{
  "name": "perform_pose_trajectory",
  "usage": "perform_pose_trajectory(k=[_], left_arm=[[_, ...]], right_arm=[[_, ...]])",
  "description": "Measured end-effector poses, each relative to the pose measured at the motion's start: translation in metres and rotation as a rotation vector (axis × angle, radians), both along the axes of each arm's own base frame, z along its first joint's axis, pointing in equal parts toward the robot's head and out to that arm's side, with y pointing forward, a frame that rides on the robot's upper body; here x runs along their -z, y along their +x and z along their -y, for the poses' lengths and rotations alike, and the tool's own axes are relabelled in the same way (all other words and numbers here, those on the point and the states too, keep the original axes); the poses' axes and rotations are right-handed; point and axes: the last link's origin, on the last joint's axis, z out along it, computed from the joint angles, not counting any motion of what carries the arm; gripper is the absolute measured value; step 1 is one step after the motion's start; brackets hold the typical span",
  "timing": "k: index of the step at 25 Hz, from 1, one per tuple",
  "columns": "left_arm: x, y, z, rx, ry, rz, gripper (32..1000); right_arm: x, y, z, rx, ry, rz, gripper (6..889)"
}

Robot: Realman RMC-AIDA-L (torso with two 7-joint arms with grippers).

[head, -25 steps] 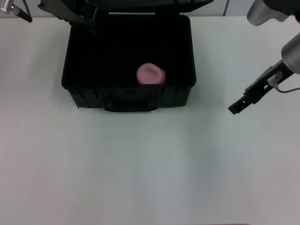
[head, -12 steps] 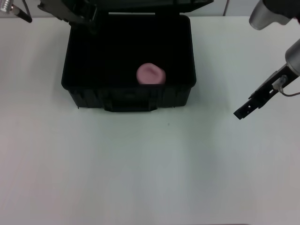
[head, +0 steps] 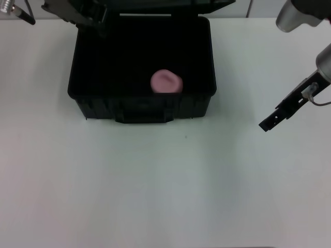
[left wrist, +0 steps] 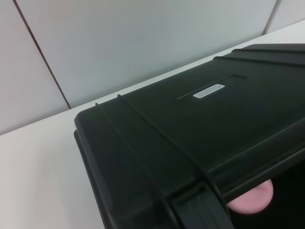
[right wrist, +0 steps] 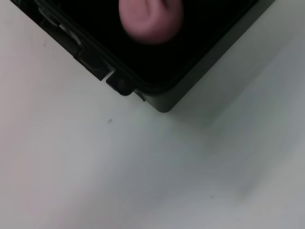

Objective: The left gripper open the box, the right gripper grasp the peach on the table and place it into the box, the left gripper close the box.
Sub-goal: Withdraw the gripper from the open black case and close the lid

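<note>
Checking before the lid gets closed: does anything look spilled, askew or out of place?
Nothing stands out. The peach lies inside the open box, the right hand is off to the box's right above the table, and the left hand is at the raised lid.

A pink peach (head: 166, 81) is seen in a black ribbed box (head: 93, 67), white-labelled, on a white desk (head: 155, 186).

Peach (head: 166, 81) inside open box (head: 88, 57) (lid up); right end effector (head: 271, 122) well apart.
</note>
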Motion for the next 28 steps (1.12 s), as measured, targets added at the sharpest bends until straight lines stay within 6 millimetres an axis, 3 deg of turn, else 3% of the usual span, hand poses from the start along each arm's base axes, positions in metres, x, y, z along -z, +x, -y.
perform_pose_trajectory(k=[11, 28], left_arm=[[-0.0006, 0.0007, -0.0004, 0.001, 0.002, 0.0, 382], [-0.0044, -0.0071, 0.0, -0.044, 0.032, -0.028, 586]], right_arm=[[-0.0001, -0.0003, -0.0009, -0.003, 0.005, 0.0, 830], [-0.001, -0.0006, -0.0022, -0.009, 0.013, 0.0, 830]])
